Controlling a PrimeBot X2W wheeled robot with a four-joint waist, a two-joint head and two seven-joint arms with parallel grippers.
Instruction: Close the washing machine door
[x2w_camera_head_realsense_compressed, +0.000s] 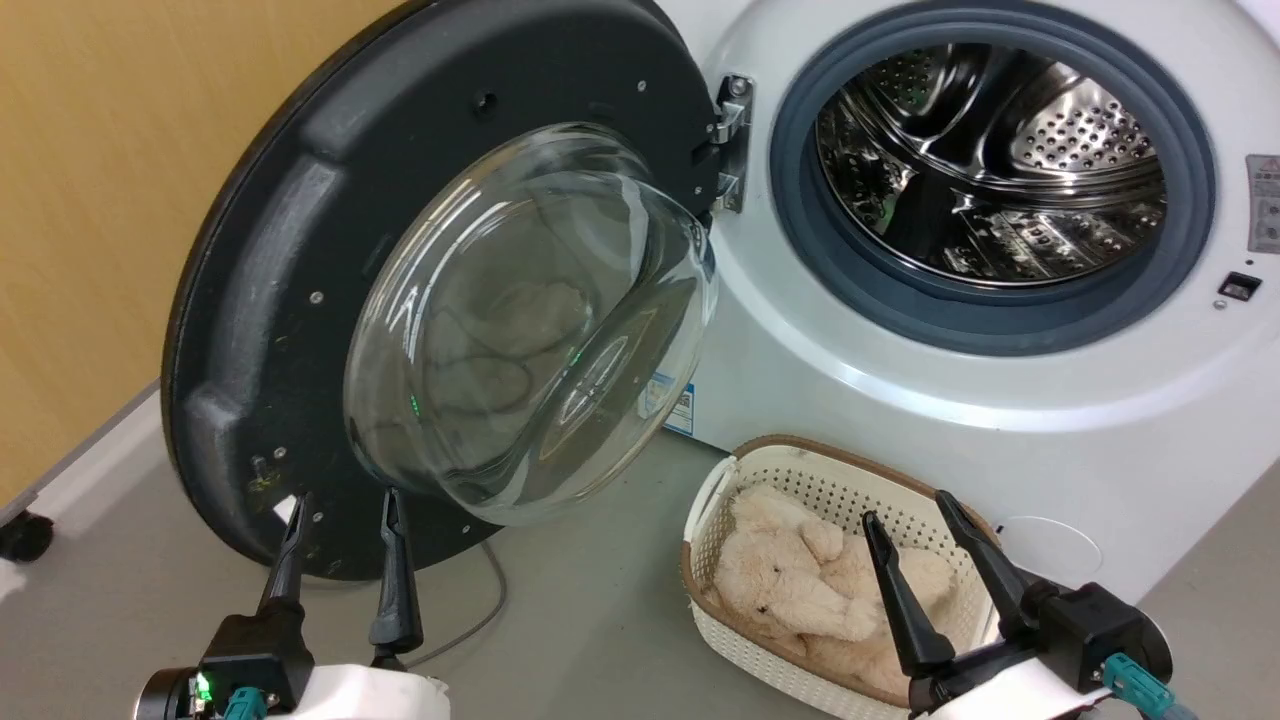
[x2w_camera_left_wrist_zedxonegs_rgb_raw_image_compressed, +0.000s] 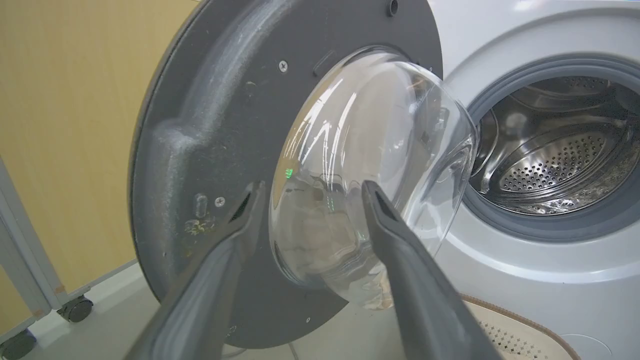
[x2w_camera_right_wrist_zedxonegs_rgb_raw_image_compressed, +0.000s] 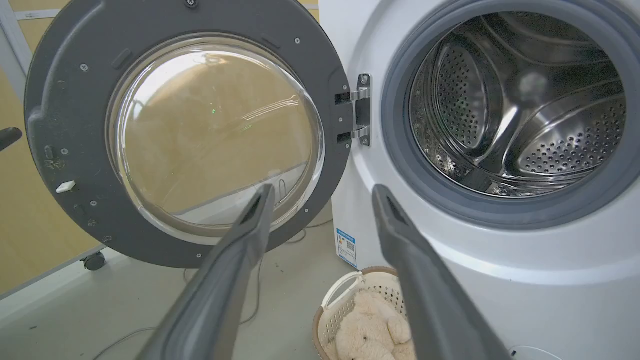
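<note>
The washing machine door (x2w_camera_head_realsense_compressed: 300, 250) is swung wide open, hanging off the metal hinge (x2w_camera_head_realsense_compressed: 733, 140) on the left side of the drum opening. Its inner face is towards the robot, with the clear glass bowl (x2w_camera_head_realsense_compressed: 530, 330) bulging out. The door's lower rim sits just above the grey floor (x2w_camera_head_realsense_compressed: 580, 620). The washing machine (x2w_camera_head_realsense_compressed: 800, 380) is white and front-loading. Its steel perforated drum (x2w_camera_head_realsense_compressed: 990, 160) is exposed, with the grey rubber ring (x2w_camera_head_realsense_compressed: 1000, 320) around the mouth. A blue sticker (x2w_camera_head_realsense_compressed: 682, 408) shows low on the front, beside the bowl's edge.

The left gripper (x2w_camera_head_realsense_compressed: 345, 500) is at lower left with its jaws spread. The tips point up at the door's lower rim, close to it; I can't tell whether they touch. In the left wrist view the two fingers frame the bottom of the glass bowl.

The right gripper (x2w_camera_head_realsense_compressed: 906, 508) is at lower right, jaws spread as well. It hangs over the white laundry basket (x2w_camera_head_realsense_compressed: 760, 445), well apart from the door.

The basket sits on the floor against the machine's front, below the drum opening, with a cream plush toy (x2w_camera_head_realsense_compressed: 790, 580) lying in it. A thin cable (x2w_camera_head_realsense_compressed: 495, 590) runs on the floor under the door. Behind the door is a yellow wall (x2w_camera_head_realsense_compressed: 90, 200), and a small black caster (x2w_camera_head_realsense_compressed: 25, 535) shows at far left.
</note>
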